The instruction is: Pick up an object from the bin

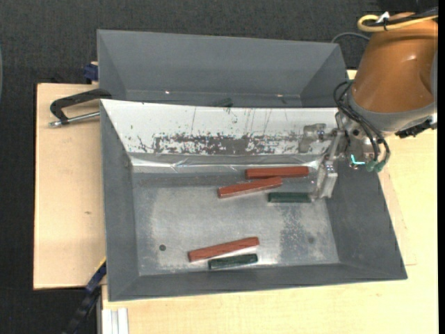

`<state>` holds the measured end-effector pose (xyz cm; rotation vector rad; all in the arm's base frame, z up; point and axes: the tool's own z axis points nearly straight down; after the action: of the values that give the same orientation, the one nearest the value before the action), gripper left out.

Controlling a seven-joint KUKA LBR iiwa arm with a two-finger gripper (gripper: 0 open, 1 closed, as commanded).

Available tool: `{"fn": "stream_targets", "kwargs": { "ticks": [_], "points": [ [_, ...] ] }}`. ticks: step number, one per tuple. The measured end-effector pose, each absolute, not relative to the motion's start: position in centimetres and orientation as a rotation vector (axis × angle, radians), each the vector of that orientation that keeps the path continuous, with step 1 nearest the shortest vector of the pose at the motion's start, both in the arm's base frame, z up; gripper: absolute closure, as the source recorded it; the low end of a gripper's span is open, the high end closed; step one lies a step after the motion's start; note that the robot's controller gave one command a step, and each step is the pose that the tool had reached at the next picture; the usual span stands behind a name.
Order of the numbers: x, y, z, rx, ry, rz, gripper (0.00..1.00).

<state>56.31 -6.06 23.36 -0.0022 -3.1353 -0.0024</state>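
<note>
Hanging beside the upper dark green bar, the end effector — spread or pressed together, unclear — faces a likely light, stiff, slick piece, best pinched across its width.

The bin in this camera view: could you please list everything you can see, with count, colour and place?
bin: one, grey metal, middle of the view
red bars: three, reddish brown; two near the far wall, right of the middle, the second at; one near the front wall
green bars: two, dark green; one just left of the gripper, one alongside the front red bar
speck: one, dark, floor front left, too small to identify
gripper: one, grey, low at the bin's right side
arm: one, orange cover, upper right
</note>
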Motion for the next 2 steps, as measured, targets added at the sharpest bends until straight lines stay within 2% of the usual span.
{"fn": "stream_targets", "kwargs": {
  "ticks": [1, 2],
  "points": [
    [56.5, -6.0, 23.8, 0.0, -3.144, -0.001, 0.0],
    [56.1, -4.9, 7.9, 0.111, -3.148, 0.0, 1.0]
  ]
}}
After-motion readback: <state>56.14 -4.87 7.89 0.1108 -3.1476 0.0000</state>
